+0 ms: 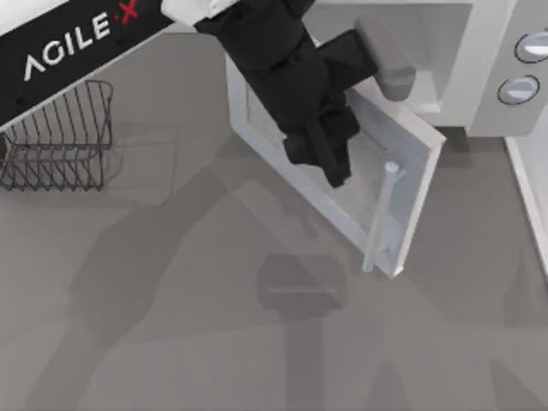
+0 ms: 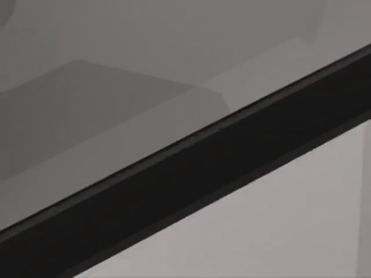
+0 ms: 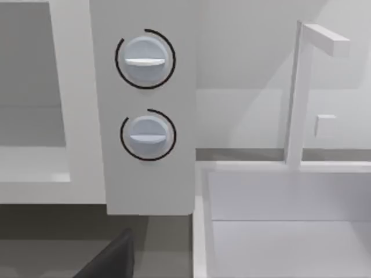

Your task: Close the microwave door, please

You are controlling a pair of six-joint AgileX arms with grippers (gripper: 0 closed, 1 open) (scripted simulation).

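Nearest the viewer, the grey table [image 1: 171, 342] carries only shadows; a wire basket [image 1: 60, 137] stands at its left side, well apart from the work. Further back, the microwave door [image 1: 402, 184] stands swung out from the microwave body [image 1: 484, 68], roughly half open, hinged on its left edge, with the free edge and the pale bar handle [image 1: 381, 214] pointing toward the near right. The left gripper [image 1: 330, 158] hangs over the door's window, close to the panel; whether it touches cannot be told, nor whether its fingers are apart or together, since they are hidden from above. The left wrist view offers a dark band across grey surfaces and settles nothing. The right arm is parked at the right; its wrist view looks on the two knobs [image 3: 145, 58] and a white sink [image 3: 301, 92] beside the body. In my judgement the door is a stiff, light, smooth panel that pivots freely; a flat push on its outer face near the handle end gives best leverage, no grasp needed. The window is likely the weaker spot.
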